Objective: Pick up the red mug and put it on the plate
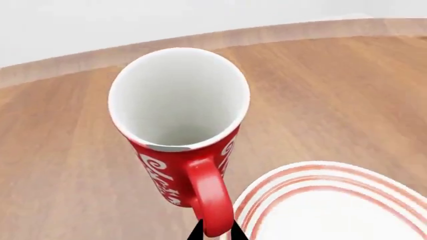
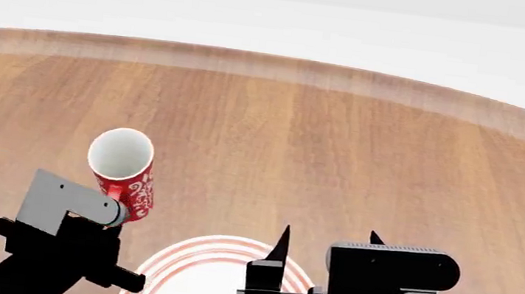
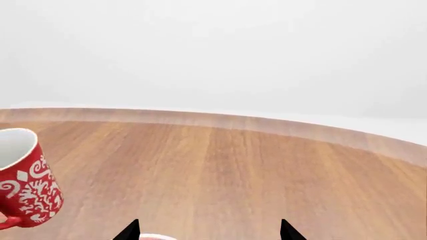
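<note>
plate (image 2: 193, 252) — near half cut off

1. Tabletop (image 2: 342, 149): wood-grain surface with a curved, lighter far edge, set against a plain white background.
2. Plate (image 2: 191, 272): white with concentric red rings, lying flat near the front edge of the head view, partly hidden by the arms.

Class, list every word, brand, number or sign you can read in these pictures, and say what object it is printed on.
None can be read.
red mug: white swirls and diamonds only, a floral pattern, no letters.
plate: red rings only, no text.
Table and grippers: no labels visible.
</note>
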Robot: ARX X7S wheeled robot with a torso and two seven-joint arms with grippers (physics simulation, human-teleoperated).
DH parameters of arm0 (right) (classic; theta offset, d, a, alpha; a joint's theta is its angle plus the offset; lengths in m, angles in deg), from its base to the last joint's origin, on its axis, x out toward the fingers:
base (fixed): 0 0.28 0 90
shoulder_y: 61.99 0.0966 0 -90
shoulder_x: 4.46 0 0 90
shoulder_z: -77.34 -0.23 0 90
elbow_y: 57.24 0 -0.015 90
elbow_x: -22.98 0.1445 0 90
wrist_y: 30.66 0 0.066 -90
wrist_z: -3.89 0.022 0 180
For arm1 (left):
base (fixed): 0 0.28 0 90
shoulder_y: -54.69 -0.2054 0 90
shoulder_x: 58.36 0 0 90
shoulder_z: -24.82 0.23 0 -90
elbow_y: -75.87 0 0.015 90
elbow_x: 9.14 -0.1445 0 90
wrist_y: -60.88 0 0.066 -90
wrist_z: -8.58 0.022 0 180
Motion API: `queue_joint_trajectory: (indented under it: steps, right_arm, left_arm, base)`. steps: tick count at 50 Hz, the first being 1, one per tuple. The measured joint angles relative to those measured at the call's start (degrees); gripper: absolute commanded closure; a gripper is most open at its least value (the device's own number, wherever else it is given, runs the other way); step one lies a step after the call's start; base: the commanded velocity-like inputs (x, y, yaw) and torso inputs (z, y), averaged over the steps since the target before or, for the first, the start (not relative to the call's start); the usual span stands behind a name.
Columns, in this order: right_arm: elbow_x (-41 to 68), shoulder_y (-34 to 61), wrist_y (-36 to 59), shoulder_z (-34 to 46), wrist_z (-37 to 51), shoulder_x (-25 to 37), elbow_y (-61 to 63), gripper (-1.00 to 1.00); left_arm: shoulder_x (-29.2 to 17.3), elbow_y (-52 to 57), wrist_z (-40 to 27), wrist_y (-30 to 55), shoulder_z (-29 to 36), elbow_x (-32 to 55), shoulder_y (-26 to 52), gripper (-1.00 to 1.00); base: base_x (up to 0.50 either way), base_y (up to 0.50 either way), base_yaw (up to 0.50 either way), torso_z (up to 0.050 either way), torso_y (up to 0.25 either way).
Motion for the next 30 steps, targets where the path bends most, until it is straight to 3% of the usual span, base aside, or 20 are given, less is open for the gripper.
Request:
queue_joint_trajectory:
  steps: [30]
  right_arm:
    - [1.0, 0.1, 0.3, -0.1, 0.8, 0.5, 0.8, -1.0]
  left_arm:
    - [-1.6, 9.8, 6.3, 5.2, 12.4, 4.8, -6.4, 1.0]
  base:
    - [0.0, 0.0, 0.0, 0.0, 0.0]
